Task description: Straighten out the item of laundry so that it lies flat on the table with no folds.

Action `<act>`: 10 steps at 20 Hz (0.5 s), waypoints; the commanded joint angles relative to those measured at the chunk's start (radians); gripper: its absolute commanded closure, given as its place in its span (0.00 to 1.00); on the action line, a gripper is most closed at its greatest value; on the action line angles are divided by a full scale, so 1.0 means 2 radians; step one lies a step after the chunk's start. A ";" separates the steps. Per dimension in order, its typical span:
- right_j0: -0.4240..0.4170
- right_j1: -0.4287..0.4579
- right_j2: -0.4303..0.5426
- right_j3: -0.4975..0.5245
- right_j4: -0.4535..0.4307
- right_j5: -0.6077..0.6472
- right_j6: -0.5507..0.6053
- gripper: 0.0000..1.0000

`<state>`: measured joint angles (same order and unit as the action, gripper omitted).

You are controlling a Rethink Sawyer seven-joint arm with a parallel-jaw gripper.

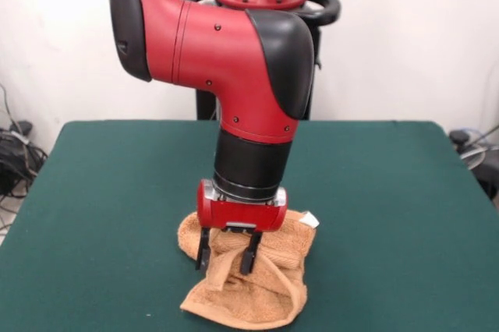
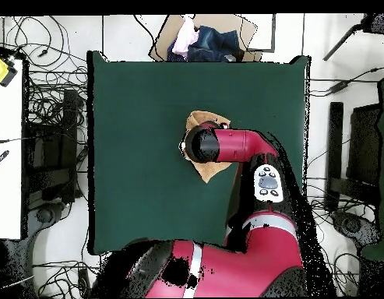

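Showing only frontally: claw point(image 1: 228, 254) astride bunched towel point(image 1: 249, 289).

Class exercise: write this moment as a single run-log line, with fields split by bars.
arm: over towel | tool: open, tips at the cloth | towel: bunched, folded, not flat | table: green | task: not done

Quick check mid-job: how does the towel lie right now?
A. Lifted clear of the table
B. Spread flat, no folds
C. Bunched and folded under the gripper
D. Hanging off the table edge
C: the towel sits crumpled in folds on the table, directly beneath the gripper.
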<state>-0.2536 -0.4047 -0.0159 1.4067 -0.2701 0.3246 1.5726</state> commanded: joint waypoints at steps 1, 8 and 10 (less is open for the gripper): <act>-0.005 0.005 0.018 0.050 -0.006 0.037 0.042 0.00; -0.014 0.008 0.023 0.047 -0.005 0.050 0.030 0.00; -0.015 0.008 0.023 0.047 -0.007 0.047 0.029 0.00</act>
<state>-0.2564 -0.4047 -0.0159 1.4073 -0.2701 0.3246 1.5726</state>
